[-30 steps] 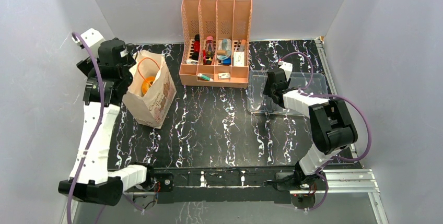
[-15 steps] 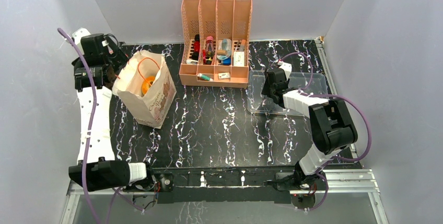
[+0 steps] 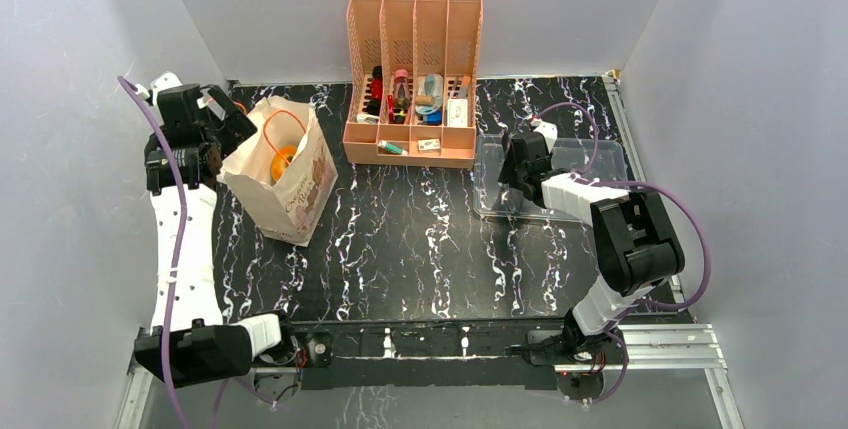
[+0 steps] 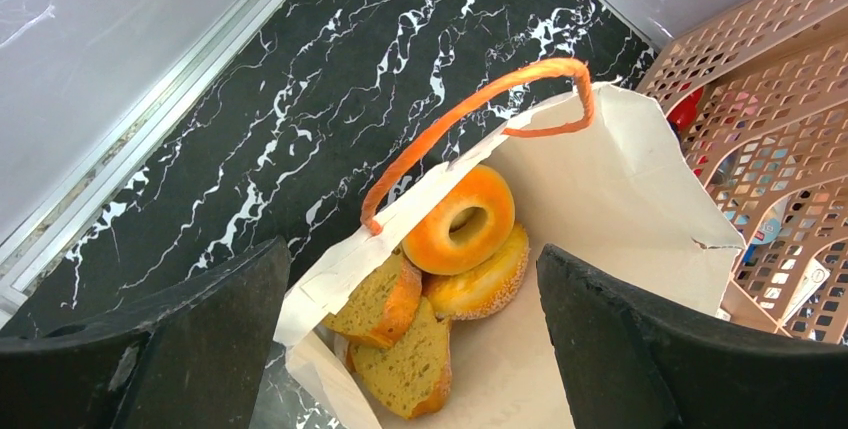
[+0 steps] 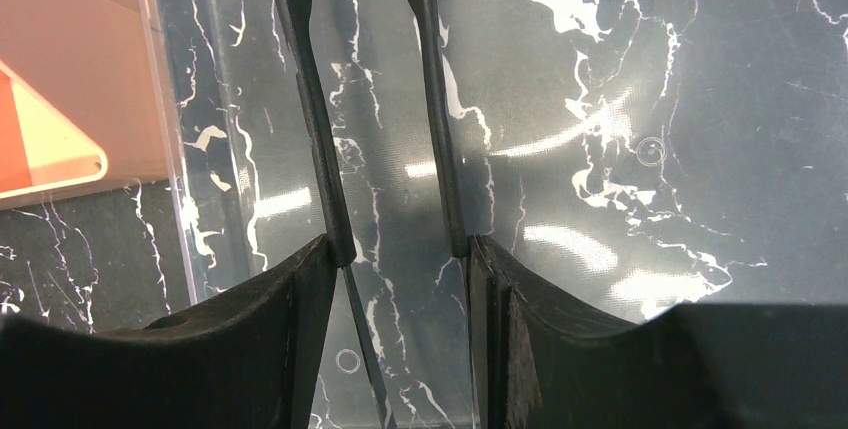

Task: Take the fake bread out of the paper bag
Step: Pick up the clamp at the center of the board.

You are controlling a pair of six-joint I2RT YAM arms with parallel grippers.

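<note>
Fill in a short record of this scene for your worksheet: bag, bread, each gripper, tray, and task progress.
bag: paper bag stands upright on the table, mouth open
bread: two rings and two toast slices visible inside the bag
left gripper: left gripper open wide, holding nothing, aimed down into the bag's mouth
right gripper: right gripper part open, a long black two-armed tool between its fingers, over the clear tray
progress: no bread seen outside the bag
</note>
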